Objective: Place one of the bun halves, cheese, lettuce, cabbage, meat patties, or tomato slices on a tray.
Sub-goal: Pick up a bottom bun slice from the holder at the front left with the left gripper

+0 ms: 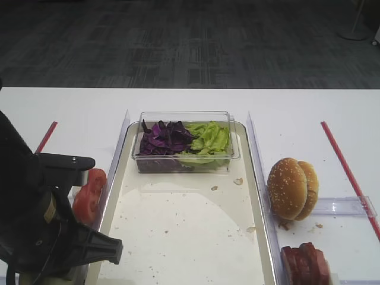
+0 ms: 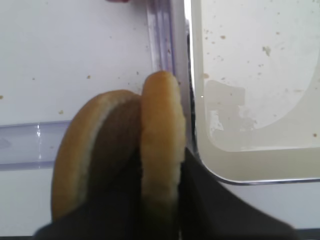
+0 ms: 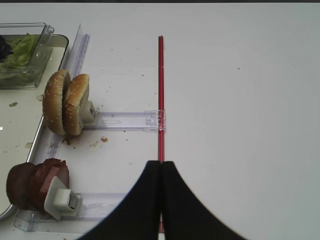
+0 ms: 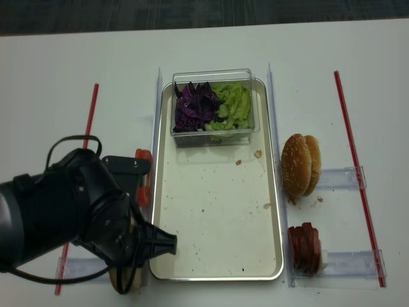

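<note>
**A:** Left grip?

**B:** In my wrist view the left gripper (image 2: 160, 210) has a finger (image 2: 200, 200) on each flat face of a bun half (image 2: 160, 125). It is closed in on it, and I judge that a hold. The half stands on edge, its rim running 12 to 6 and its faces toward 3 and 9. A second half (image 2: 90, 155) leans against it at 9.

**A:** And the tray?

**B:** The tray (image 2: 260, 181) is at 3, just beside the bun. Only the clear rail (image 2: 160, 35) and the silvery rim lie between them, so I'd lift before going sideways.

**A:** Room to land?

**B:** Plenty. Overhead, the near floor is bare but for crumbs. The box (image 1: 184, 155) of cabbage (image 1: 163, 138) and lettuce (image 1: 208, 139) sits at the tray's 12 end, well apart.

**A:** The other arm?

**B:** The right gripper (image 3: 160, 200) has its fingers part open, holding nothing. It is over the table at the tray's 3 side, so the left arm is nearer.
</note>
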Robot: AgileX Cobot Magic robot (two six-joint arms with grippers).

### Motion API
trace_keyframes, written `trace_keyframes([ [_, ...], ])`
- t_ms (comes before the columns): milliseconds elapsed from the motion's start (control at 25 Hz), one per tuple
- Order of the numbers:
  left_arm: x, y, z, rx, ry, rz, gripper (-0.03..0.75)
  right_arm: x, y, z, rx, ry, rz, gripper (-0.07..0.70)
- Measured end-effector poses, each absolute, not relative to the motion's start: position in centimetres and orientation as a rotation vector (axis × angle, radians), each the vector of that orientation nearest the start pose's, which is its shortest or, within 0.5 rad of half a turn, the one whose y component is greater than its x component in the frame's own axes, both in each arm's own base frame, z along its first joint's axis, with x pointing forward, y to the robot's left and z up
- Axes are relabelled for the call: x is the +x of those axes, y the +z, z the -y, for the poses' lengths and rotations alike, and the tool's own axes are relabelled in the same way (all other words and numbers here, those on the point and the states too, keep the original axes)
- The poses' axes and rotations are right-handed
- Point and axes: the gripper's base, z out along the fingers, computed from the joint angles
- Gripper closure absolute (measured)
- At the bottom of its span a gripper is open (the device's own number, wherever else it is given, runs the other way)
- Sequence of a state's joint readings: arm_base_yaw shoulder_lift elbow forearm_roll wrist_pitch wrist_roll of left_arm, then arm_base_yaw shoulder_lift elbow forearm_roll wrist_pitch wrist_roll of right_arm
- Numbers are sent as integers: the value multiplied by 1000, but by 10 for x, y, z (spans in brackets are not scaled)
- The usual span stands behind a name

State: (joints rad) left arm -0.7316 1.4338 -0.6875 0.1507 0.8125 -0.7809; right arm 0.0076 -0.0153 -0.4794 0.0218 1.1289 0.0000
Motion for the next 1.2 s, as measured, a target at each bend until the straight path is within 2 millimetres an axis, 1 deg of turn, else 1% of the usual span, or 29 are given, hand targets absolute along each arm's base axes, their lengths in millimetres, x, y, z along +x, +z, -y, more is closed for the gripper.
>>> trace_keyframes([
  [120, 171, 182, 140, 71, 24, -2989, 630, -8, 266, -2, -10, 31, -2118, 267],
  [240, 171, 182, 140, 73, 28, -2990, 650, -8, 266, -2, -10, 31, -2118, 267],
  [560, 171, 183, 139, 67, 38, -2995, 664, -8, 266, -2, -10, 31, -2118, 267],
  [640, 172, 186, 140, 65, 50, -2999, 665, -8, 266, -2, -10, 31, -2118, 267],
  [800, 177, 197, 143, 64, 71, -2996, 666, -8, 266, -2, -10, 31, -2118, 267],
  [1200, 182, 239, 142, 70, 68, -2928, 667, -8, 266, -2, -10, 31, -2118, 267],
])
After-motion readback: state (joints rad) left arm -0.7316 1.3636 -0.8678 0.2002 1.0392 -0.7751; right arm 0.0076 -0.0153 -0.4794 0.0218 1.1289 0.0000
